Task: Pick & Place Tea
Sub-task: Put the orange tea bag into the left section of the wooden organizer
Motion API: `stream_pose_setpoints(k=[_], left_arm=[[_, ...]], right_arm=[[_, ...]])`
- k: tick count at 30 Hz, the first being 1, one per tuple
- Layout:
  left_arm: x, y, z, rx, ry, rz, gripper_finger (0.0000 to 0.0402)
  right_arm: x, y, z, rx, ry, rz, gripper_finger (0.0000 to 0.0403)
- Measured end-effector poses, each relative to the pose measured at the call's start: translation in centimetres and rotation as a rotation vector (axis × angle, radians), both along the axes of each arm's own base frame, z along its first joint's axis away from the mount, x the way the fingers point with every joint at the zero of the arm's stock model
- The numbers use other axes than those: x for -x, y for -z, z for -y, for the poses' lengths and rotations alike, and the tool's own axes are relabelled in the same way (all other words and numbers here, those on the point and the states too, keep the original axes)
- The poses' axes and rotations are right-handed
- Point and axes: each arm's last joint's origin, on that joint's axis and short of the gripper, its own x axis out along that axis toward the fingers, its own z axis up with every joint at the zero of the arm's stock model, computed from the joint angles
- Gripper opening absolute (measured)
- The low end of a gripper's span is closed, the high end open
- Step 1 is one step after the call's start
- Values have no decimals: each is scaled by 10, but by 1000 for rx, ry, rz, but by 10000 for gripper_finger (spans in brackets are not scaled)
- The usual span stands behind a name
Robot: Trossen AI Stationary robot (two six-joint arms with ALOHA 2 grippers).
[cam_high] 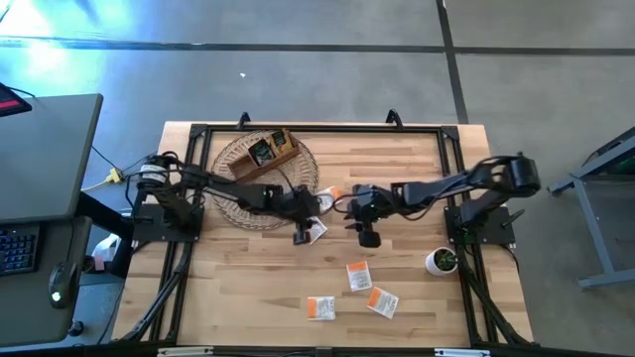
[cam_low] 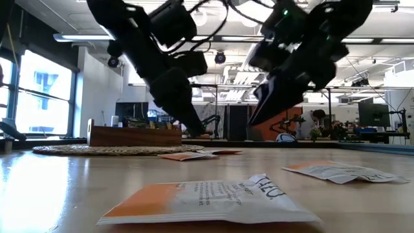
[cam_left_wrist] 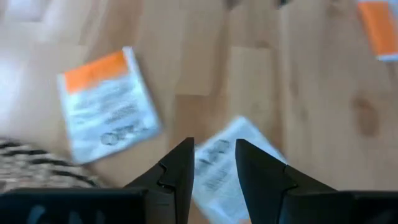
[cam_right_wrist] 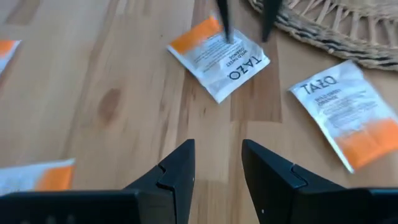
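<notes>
Several white-and-orange tea sachets lie flat on the wooden table. One sachet (cam_high: 317, 229) (cam_left_wrist: 216, 167) (cam_right_wrist: 231, 63) lies below my left gripper (cam_high: 303, 234) (cam_left_wrist: 214, 144), which is open and slants down over it from the table's left. Another sachet (cam_high: 330, 196) (cam_right_wrist: 346, 113) lies beside the wicker mat (cam_high: 266, 178). Three more (cam_high: 358, 277) (cam_high: 382, 301) (cam_high: 320, 308) lie nearer the front edge. My right gripper (cam_high: 369, 238) (cam_right_wrist: 217, 144) is open, slants down over bare wood right of the left gripper, and has nothing between its fingers. My left gripper comes at the sachet slanting down from the table's left. In the right wrist view one fingertip (cam_right_wrist: 226, 28) shows over the sachet's orange end (cam_right_wrist: 198, 36) and the other over bare wood. Whether a finger touches the sachet, I cannot tell.
A brown wooden box (cam_high: 268, 151) stands on the wicker mat at the far left. A small white pot with a plant (cam_high: 442, 261) stands near the right arm's base. Bare wood lies between the two grippers and the front sachets.
</notes>
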Motion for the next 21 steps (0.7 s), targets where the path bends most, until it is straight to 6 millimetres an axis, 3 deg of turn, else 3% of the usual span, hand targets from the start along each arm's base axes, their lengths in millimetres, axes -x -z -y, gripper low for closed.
stream_pose_setpoints(k=[6,12,21], left_arm=[[-2,4,-22,83,18,10,115],[-5,9,-21,77,143,12,115],[-14,-5,-19,95,156,58,115]], right_arm=[[23,-32,2,94,40,-5,129],[39,-53,4,154,81,27,129],[42,-56,2,126,53,34,129]])
